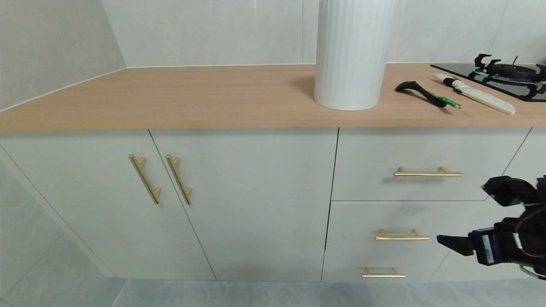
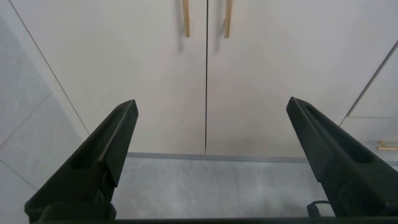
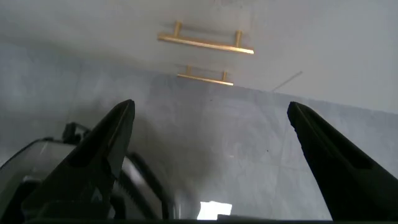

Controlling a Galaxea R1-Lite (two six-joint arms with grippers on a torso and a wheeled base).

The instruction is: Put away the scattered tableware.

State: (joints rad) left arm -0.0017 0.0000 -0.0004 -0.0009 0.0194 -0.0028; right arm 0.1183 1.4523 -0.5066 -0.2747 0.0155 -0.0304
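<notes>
head view: a white knife point(image 1: 475, 94) and a black utensil point(image 1: 420, 93) lay on the counter point(image 1: 192, 96) beside a vase point(image 1: 349, 55); right gripper point(image 1: 460, 212) spread near the drawers point(image 1: 396, 213). left wrist view: left gripper point(image 2: 211, 104) spread before cabinet doors point(image 2: 261, 74). right wrist view: right gripper spread above the floor point(image 3: 217, 137).

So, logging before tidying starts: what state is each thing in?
Left hand: open, empty.
Right hand: open, empty.
White double cabinet doors with gold handles: shut.
White drawers with gold handles: all shut.
Tall white ribbed container: upright on wooden counter.
Black-handled utensil: lying flat.
White knife: lying flat.
</notes>
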